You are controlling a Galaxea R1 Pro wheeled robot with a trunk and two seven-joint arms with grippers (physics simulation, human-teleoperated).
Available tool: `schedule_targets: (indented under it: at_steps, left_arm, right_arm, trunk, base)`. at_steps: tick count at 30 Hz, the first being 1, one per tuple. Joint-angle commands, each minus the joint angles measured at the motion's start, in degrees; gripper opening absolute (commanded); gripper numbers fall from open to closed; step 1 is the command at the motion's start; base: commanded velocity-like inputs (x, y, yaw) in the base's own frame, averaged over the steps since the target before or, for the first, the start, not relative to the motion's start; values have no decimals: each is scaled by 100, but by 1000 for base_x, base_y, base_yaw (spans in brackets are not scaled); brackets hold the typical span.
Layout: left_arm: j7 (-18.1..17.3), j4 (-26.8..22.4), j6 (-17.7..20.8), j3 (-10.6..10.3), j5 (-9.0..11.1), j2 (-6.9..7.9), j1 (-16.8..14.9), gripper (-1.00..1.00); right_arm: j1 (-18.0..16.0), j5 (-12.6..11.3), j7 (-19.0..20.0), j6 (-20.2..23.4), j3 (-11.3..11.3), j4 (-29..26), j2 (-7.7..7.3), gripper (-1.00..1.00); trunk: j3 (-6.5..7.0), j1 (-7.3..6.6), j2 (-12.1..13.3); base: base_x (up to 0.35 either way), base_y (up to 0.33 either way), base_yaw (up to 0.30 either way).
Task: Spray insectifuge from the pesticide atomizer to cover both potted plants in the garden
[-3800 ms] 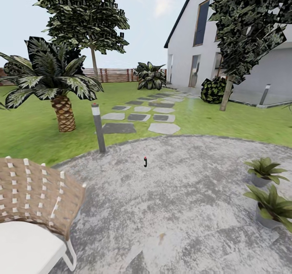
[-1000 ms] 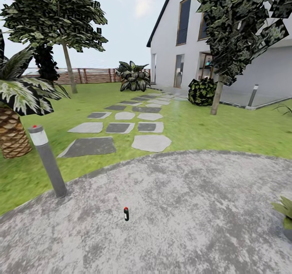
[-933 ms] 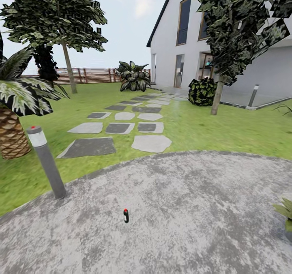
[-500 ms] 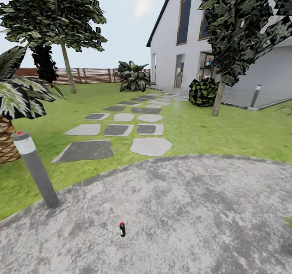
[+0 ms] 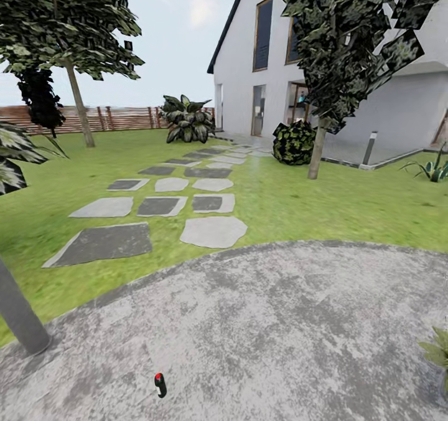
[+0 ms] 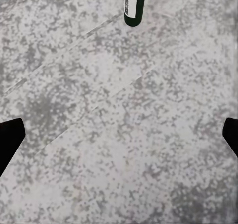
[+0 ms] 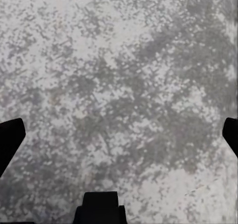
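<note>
Pesticide atomizer (image 5: pixel 160 385) stands on the round grey mottled paving (image 5: pixel 280 334), near the head view's lower edge at about 7 o'clock from the picture's middle. Its long axis is upright, red tip pointing up.

House (image 5: pixel 348 66), white with tall dark windows, fills the upper right at 1 o'clock, a dark tree (image 5: pixel 348 41) in front of it. Green lawn (image 5: pixel 348 206) with stepping stones (image 5: pixel 211 231) runs toward the brown slat fence (image 5: pixel 124 118) at 10 o'clock. A grey bollard post (image 5: pixel 18 315) leans at 8 o'clock. One potted plant (image 5: pixel 437 351) shows a few leaves at 4 o'clock, cut by the edge.

The left wrist view adds the bottle's white label (image 6: pixel 131 3) and dark-green body, well apart from the left gripper (image 6: pixel 119 139), whose fingers (image 6: pixel 10 137) are spread wide. The right gripper (image 7: pixel 119 139) hangs over bare paving, fingers (image 7: pixel 11 134) likewise wide apart.
</note>
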Motion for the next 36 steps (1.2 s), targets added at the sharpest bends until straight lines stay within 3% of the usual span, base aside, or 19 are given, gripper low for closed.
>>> schedule_targets:
  at_steps: [1, 10, 19, 25, 36]
  left_arm:
    - [-6, 4, -19, 23, 1, 0, -3, 100]
    - [-6, 4, -18, 23, 1, 0, -3, 100]
    - [-6, 4, -16, 23, 12, -1, 0, 100]
    - [-6, -19, -19, 15, 34, -42, -3, 100]
    - [-6, -18, -19, 22, 44, -33, -3, 100]
  right_arm:
    - [-1, 2, 0, -12, -2, -1, 0, 100]
    - [-1, 2, -4, -12, -2, 4, 0, 100]
    - [-1, 2, -8, -12, -2, 0, 0, 100]
    - [-1, 2, -8, -12, -2, -1, 0, 100]
    - [-1, 2, -8, -12, -2, -1, 0, 100]
  trunk:
    - [0, 2, -2]
    - [37, 2, -2]
    - [42, 2, -2]
    - [42, 2, -2]
    - [42, 2, -2]
  base:
    - [288, -147, -224]
    - [288, -148, -219]
    - [242, -125, -30]
    - [-97, 90, 0]
    - [-169, 274, 0]
